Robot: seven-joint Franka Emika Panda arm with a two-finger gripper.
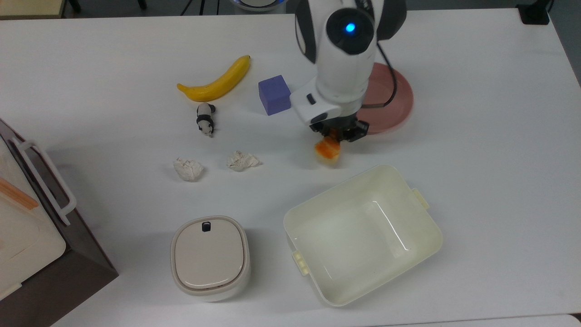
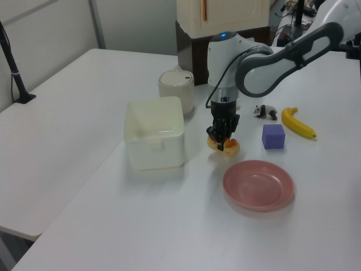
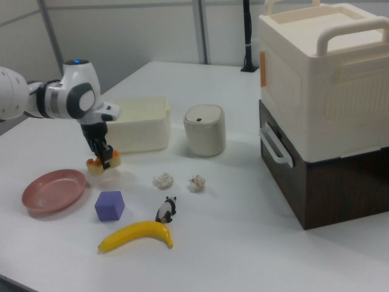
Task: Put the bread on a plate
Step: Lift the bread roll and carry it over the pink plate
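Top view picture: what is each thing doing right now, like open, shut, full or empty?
Orange-brown bread roll: gripped, lifted off the table.
Black claw: shut on the roll.
Round pink plate: empty.
Cream rectangular tub: open, empty.
Small cream lidded bin: lid shut.

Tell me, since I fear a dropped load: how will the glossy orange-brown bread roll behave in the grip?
The glossy orange-brown bread roll hangs lifted from the tool, so it seems light. It juts to one side of the pinch, so it might pivot or slip. Probably soft; squeezing may dent it.
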